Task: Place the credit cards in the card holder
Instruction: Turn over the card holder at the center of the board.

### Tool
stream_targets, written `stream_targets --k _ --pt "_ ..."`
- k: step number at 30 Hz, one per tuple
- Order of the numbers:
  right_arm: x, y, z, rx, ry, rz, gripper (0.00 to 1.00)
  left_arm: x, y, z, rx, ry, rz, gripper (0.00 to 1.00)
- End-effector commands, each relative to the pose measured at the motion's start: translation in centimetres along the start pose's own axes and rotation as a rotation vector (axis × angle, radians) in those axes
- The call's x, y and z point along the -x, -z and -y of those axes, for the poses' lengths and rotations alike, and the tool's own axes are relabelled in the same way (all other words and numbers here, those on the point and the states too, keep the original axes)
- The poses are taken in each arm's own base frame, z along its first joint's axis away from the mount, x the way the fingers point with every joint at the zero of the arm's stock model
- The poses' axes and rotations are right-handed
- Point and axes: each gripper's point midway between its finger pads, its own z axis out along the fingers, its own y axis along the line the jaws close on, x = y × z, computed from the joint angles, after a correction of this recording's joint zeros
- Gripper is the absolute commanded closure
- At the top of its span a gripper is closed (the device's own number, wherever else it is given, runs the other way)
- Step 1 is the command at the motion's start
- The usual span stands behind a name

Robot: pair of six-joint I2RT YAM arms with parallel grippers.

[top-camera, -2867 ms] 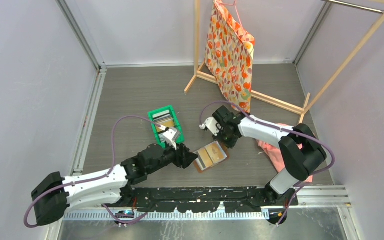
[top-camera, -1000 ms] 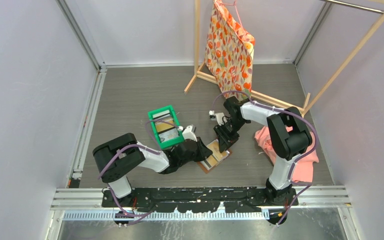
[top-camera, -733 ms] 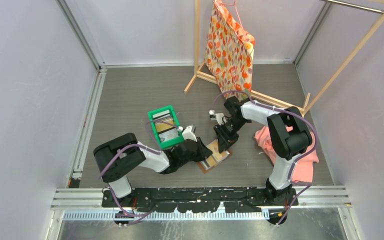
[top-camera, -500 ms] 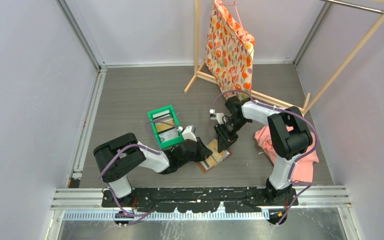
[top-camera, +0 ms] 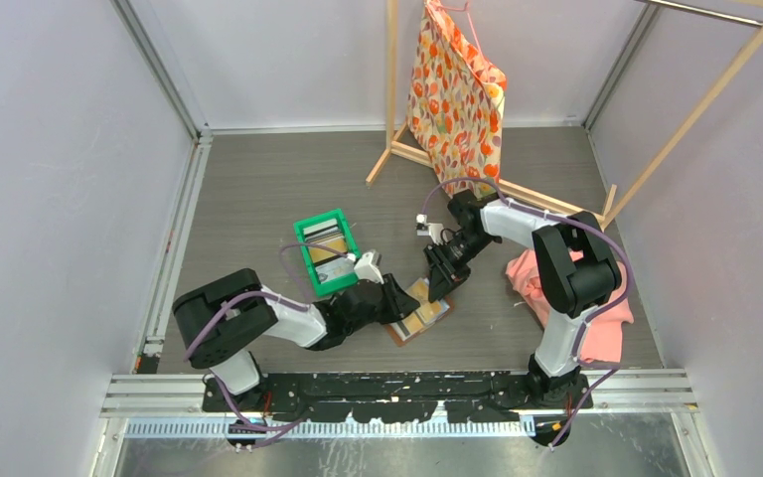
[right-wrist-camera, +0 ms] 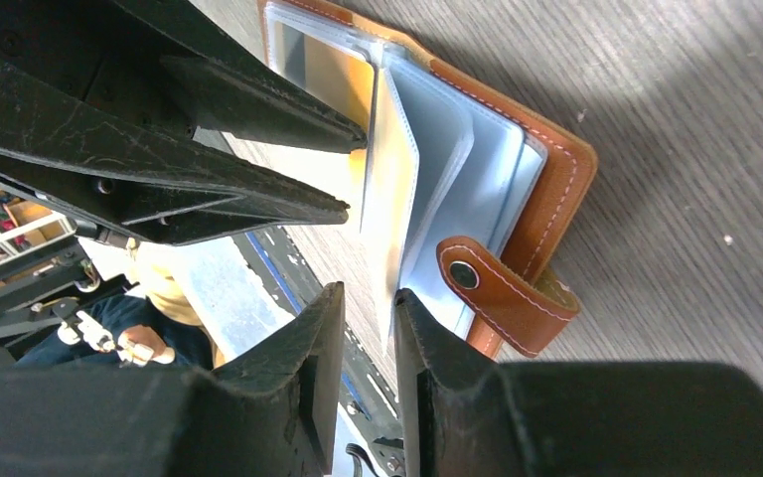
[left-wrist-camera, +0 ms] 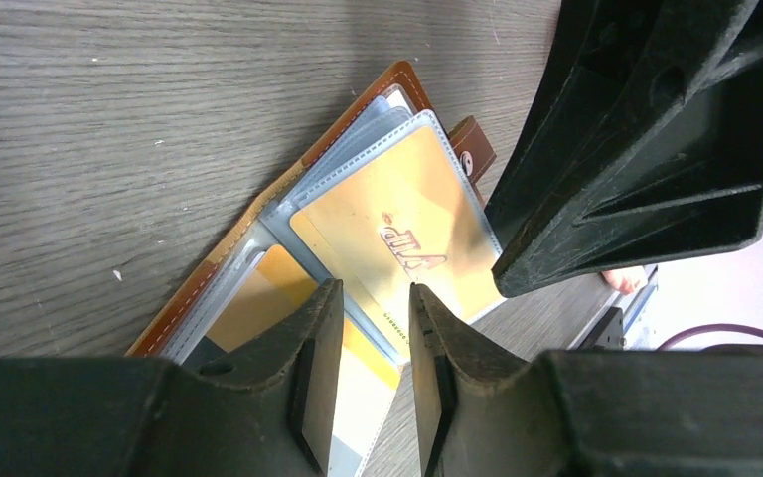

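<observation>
The brown leather card holder [top-camera: 427, 319] lies open on the floor between my grippers. In the left wrist view its clear sleeves [left-wrist-camera: 258, 214] show a gold card [left-wrist-camera: 397, 229] inside one sleeve page. My left gripper [top-camera: 403, 298] hovers over the holder's left half, jaws narrowly open and empty [left-wrist-camera: 375, 288]. My right gripper [top-camera: 436, 280] is at the holder's snap tab [right-wrist-camera: 497, 293]. Its jaws [right-wrist-camera: 368, 290] are narrowly open, with the lower edge of the lifted sleeve page [right-wrist-camera: 387, 179] between the tips. More cards [top-camera: 325, 241] lie in the green bin.
The green bin [top-camera: 308, 227] stands just left of the card holder. A wooden rack [top-camera: 393, 89] with a floral bag [top-camera: 457, 99] stands behind. A pink cloth [top-camera: 568, 303] lies on the floor beside the right arm.
Since 2.9 s ago my left gripper has come from the bin to the holder, and my right gripper has come down to its tab side. In the last half second the left arm drew back slightly.
</observation>
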Motion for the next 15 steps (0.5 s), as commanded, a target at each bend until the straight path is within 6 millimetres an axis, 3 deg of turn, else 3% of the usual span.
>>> stream_targets --k 1,15 --pt "1.1 1.2 -2.0 0.050 0.041 0.048 0.70 1.2 0.8 1.4 -0.057 0.025 0.031 0.67" --pt "1.0 0.6 -3.8 0.180 0.014 0.027 0.69 2.4 1.7 2.0 -0.143 0.085 0.078 0.50"
